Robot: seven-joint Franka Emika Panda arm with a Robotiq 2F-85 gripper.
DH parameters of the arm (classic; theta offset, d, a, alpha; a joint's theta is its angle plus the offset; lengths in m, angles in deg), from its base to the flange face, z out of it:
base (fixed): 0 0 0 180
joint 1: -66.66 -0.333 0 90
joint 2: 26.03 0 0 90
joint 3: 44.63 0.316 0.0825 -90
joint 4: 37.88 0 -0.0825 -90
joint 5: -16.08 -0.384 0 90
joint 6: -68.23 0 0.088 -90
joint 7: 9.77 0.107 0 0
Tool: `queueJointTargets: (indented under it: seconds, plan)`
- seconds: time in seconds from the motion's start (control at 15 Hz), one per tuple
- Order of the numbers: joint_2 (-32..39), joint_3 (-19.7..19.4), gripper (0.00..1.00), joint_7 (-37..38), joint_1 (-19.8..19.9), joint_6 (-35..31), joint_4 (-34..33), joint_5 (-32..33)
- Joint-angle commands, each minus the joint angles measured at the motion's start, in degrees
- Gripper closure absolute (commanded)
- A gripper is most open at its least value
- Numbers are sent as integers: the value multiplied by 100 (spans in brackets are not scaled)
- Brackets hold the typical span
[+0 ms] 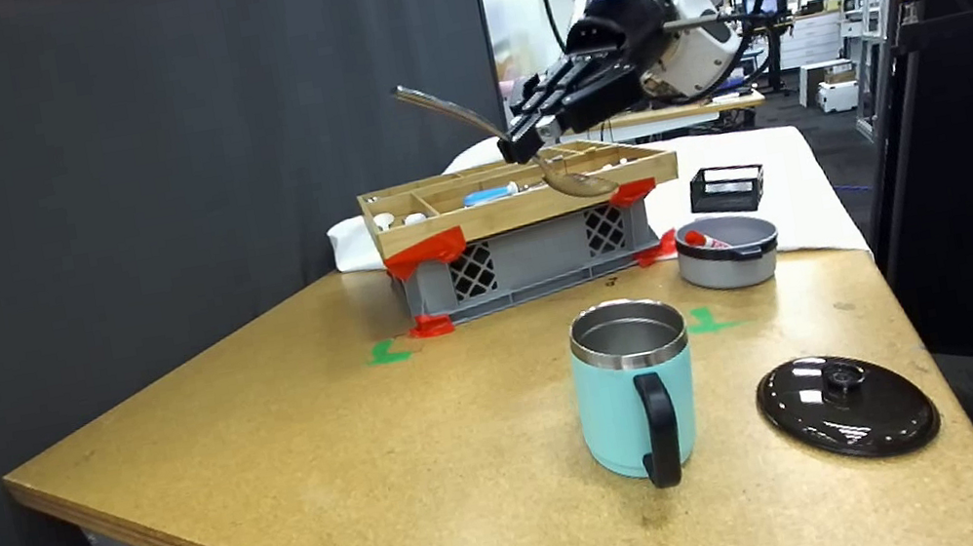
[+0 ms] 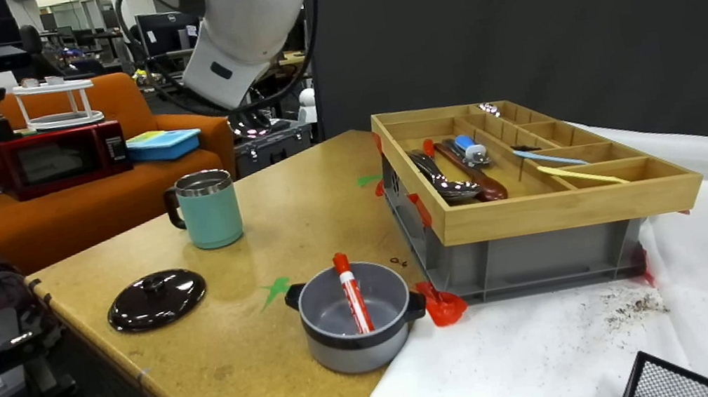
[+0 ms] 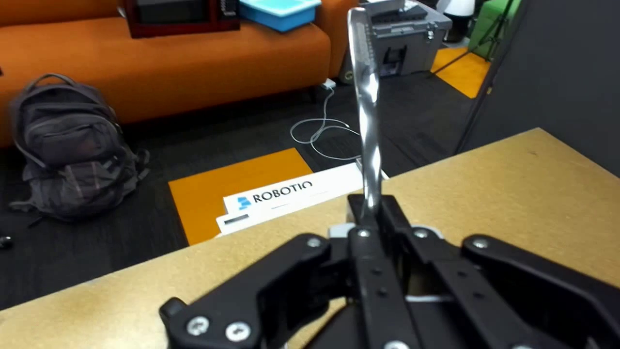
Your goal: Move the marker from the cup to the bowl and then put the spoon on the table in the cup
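My gripper (image 1: 528, 139) is shut on the silver spoon (image 1: 451, 107), held tilted in the air, its bowl end hanging lower. In the wrist view the spoon's handle (image 3: 369, 111) sticks up from between the closed fingertips (image 3: 372, 211). The teal cup (image 1: 633, 411) stands upright on the table (image 1: 326, 438), nearer the camera than the gripper in one exterior view; it also shows in the other exterior view (image 2: 212, 214). Nothing sticks out of the cup. The red-and-white marker (image 2: 354, 298) leans inside the grey bowl (image 2: 351, 356), red cap over the rim. The gripper is not visible in that view.
A wooden cutlery tray (image 2: 569, 210) with utensils sits on a grey crate (image 2: 535, 262) at the table's back. A black lid (image 1: 847, 406) lies near the cup. A black mesh holder (image 1: 727, 191) stands on the white cloth (image 1: 805, 200). A dark curtain (image 1: 179, 146) borders the table.
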Motion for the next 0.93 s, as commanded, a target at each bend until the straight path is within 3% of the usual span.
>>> queueJointTargets:
  seconds: [0.0, 0.47, 0.87]
  plan:
    - [-90, 53, 98, -42, -29, 635, 277, 25]
    - [394, 142, 98, -112, -149, 1659, 49, -42]
    - [1282, 74, 98, -160, -112, 1981, -522, -118]
